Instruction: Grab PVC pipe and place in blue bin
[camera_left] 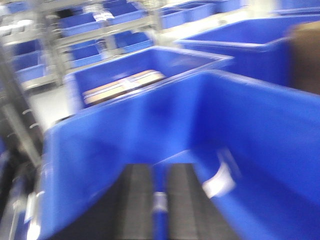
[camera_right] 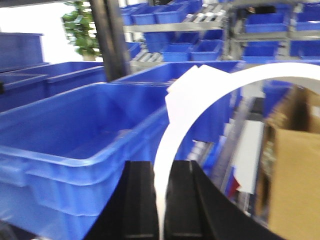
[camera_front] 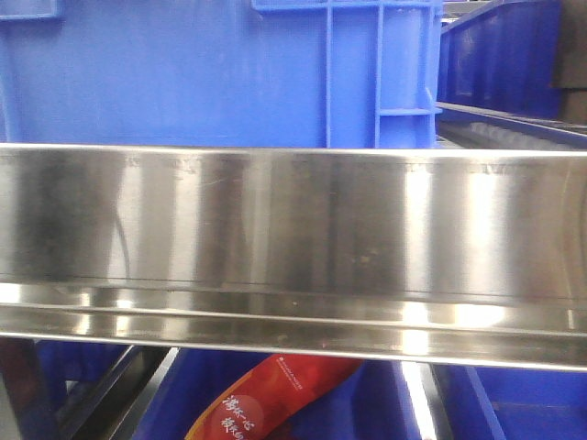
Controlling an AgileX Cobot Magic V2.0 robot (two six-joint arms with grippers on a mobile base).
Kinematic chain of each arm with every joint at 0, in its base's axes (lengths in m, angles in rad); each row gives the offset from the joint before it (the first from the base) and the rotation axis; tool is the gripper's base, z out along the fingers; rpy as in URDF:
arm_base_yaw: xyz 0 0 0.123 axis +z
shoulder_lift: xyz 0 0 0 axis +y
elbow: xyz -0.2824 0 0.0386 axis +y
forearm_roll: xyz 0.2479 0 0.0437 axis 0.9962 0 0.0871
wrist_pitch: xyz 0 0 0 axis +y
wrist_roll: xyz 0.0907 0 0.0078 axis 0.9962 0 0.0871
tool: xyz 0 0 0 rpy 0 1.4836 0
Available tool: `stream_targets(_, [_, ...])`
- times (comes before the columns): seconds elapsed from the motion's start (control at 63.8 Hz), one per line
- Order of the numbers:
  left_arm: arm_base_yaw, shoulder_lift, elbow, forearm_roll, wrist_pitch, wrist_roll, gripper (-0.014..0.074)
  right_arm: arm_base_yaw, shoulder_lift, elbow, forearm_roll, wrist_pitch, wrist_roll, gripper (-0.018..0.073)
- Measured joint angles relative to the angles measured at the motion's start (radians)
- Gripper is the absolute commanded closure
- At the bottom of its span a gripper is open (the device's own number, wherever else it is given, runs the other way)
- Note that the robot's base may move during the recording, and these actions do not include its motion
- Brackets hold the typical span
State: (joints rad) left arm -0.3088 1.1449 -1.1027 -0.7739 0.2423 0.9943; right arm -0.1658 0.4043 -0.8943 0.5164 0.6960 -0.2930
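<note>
A white curved PVC pipe [camera_right: 260, 75] arcs up and to the right from my right gripper [camera_right: 162, 167], which is shut on its lower end. A white tag [camera_right: 182, 95] hangs on the pipe. A large blue bin [camera_right: 75, 160] stands just left of that gripper, with the pipe outside it. In the blurred left wrist view my left gripper [camera_left: 159, 167] hangs over the inside of another blue bin [camera_left: 100, 150], its jaws nearly together with nothing held. A white scrap [camera_left: 218, 181] lies inside that bin.
A steel rail [camera_front: 293, 229] fills the front view, with a blue bin [camera_front: 183, 73] behind it and a red packet [camera_front: 266, 403] below. A cardboard box [camera_right: 295, 175] stands at the right. Racks of small blue bins [camera_right: 200, 30] line the back.
</note>
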Motion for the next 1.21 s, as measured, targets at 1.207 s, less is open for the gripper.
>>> stream_targets(1.207, [0.0, -0.463, 0.332, -0.034, 0.027, -0.054, 0.0707, 0.117, 0.495, -0.161, 0.637, -0.022, -0.626, 0.0727])
